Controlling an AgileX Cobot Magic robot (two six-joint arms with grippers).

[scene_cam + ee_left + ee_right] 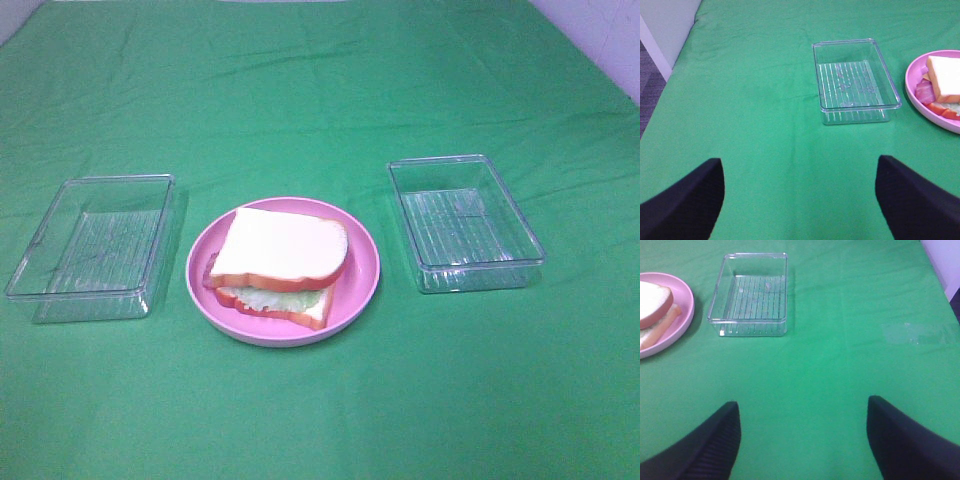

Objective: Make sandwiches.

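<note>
A stacked sandwich lies on a round pink plate at the table's middle: white bread with orange-brown crust on top, reddish bacon and pale green lettuce between, a second slice below. Its edge shows in the left wrist view and the right wrist view. Neither arm appears in the exterior high view. My left gripper is open and empty, above bare green cloth near the left tray. My right gripper is open and empty, above bare cloth near the right tray.
A clear plastic tray stands left of the plate, also in the left wrist view. Another clear tray stands right of it, also in the right wrist view. Both are empty. Green cloth covers the table.
</note>
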